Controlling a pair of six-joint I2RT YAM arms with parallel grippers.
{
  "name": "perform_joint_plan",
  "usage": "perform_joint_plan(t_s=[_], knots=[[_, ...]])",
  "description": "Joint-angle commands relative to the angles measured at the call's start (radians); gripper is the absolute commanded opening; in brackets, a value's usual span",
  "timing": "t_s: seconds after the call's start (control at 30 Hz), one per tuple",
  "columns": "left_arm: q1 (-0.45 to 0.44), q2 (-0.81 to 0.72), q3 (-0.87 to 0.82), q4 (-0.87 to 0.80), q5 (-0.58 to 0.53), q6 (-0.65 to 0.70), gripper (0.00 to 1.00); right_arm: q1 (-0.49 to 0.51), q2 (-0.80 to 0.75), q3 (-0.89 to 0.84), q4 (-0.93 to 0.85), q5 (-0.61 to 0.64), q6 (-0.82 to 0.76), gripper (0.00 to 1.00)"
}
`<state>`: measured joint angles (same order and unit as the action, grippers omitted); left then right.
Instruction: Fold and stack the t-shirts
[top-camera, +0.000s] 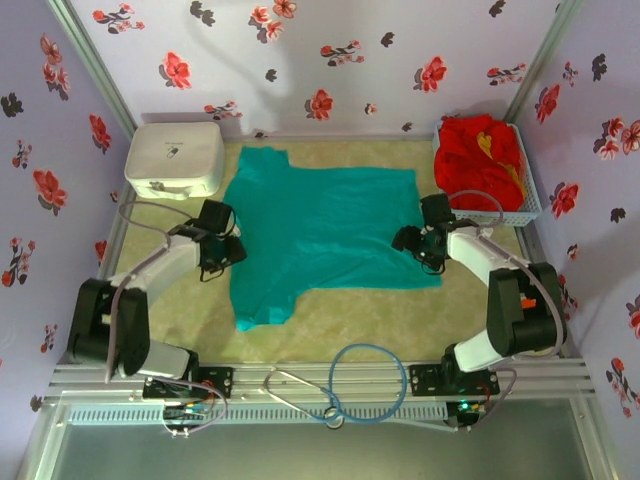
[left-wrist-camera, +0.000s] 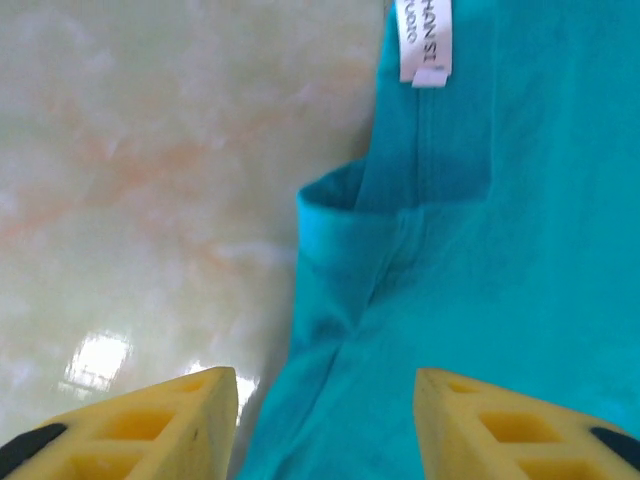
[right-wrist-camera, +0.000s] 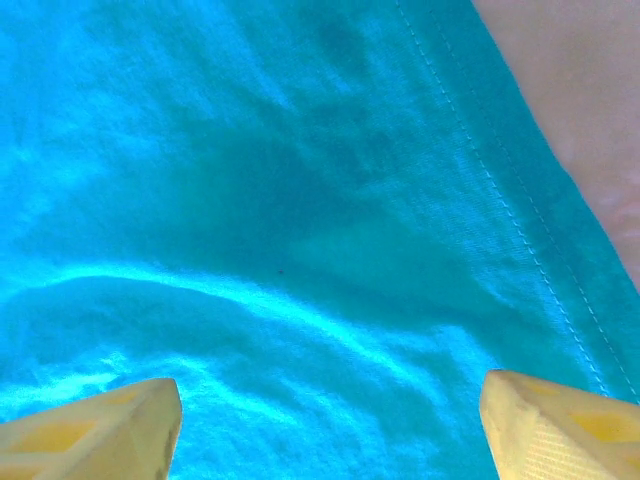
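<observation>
from above, the teal tee (top-camera: 325, 230) lies spread flat in the middle of the table (top-camera: 340, 320). the red tees (top-camera: 480, 155) sit heaped in a basket (top-camera: 530, 205) at the far right corner, and a white box (top-camera: 173, 160) stands at the far left. the left hand (top-camera: 236, 250) is at the tee's left edge, the right hand (top-camera: 406, 240) at its right edge.

left wrist: the hand is spread, holding nothing, over the tee's edge. a small fold stands up below the label (left-wrist-camera: 425, 45), with bare table to the left.

right wrist: the hand is spread wide just over the cloth, near the stitched hem (right-wrist-camera: 520, 230).
</observation>
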<state>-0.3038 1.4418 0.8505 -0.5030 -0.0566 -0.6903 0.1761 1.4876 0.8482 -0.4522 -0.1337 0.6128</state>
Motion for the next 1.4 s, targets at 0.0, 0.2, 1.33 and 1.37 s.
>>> perform_joint_plan(t_s=[0.0, 0.2, 1.33, 1.37], knots=[[0.015, 0.067, 0.054, 0.093, -0.004, 0.109, 0.48, -0.013, -0.037, -0.019, -0.039, 0.017, -0.002, 0.79], [0.018, 0.157, 0.109, 0.126, -0.005, 0.144, 0.38, -0.022, -0.04, -0.031, -0.044, 0.014, 0.004, 0.79], [0.256, -0.266, -0.206, -0.111, 0.224, -0.041, 0.57, -0.095, -0.145, -0.151, -0.157, 0.075, 0.067, 0.73], [0.257, -0.287, -0.216, -0.132, 0.227, -0.045, 0.56, -0.095, -0.146, -0.156, -0.155, 0.071, 0.069, 0.71]])
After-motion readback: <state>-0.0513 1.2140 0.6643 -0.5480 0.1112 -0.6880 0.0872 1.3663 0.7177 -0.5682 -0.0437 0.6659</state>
